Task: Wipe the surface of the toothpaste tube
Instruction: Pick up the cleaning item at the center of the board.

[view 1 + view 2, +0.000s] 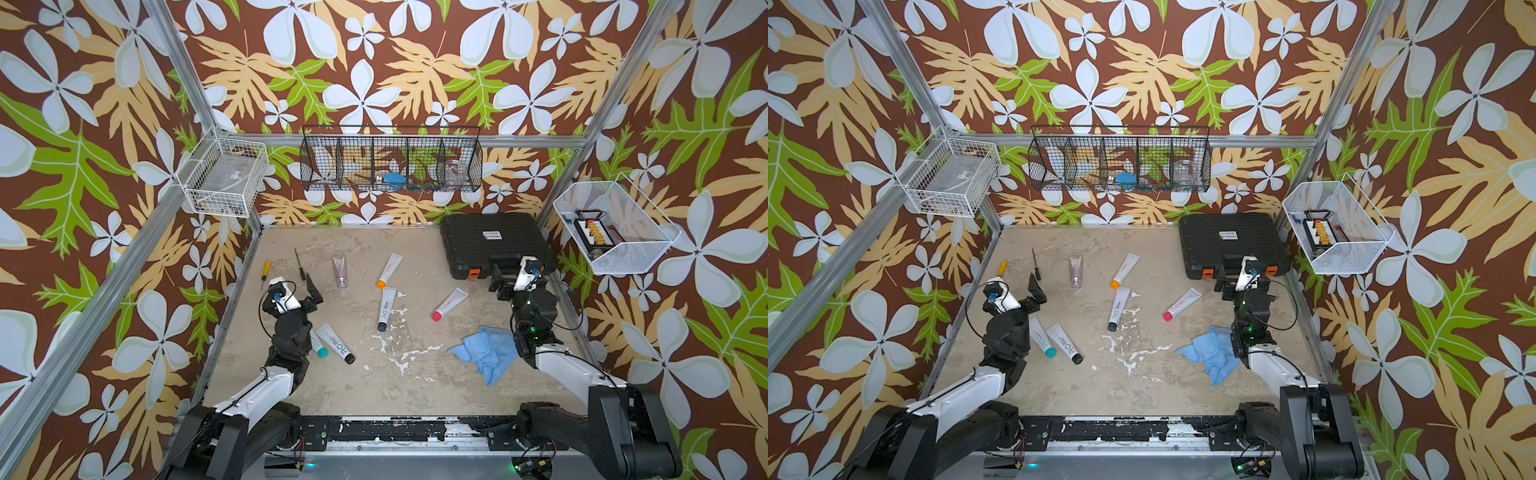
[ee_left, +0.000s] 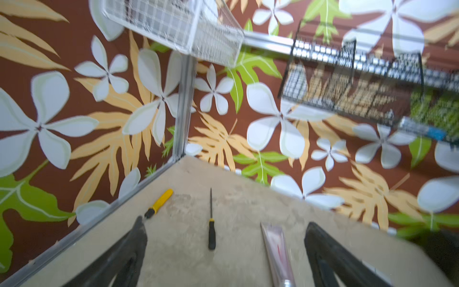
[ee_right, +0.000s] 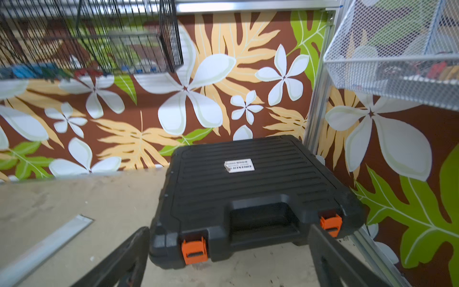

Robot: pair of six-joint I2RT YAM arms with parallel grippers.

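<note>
We're gripping nothing: left gripper [image 1: 313, 291] and right gripper [image 1: 500, 286] both hanging wide open, crumpled blue cloth [image 1: 487, 353] lying near the white red-capped toothpaste tube [image 1: 450, 304].

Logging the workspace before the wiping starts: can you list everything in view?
toothpaste tubes: 6, white or pinkish, caps orange, red, teal, dark, clear; lying scattered on table
cloth: 1, blue, crumpled, near right
screwdrivers: 2, yellow-handled and black-handled, far left
case: 1, black with orange latches, far right corner
baskets: 3, two white, one black, hung left, back, right
left tool: 1, black, open, empty
right tool: 1, black, open, empty, facing case
</note>
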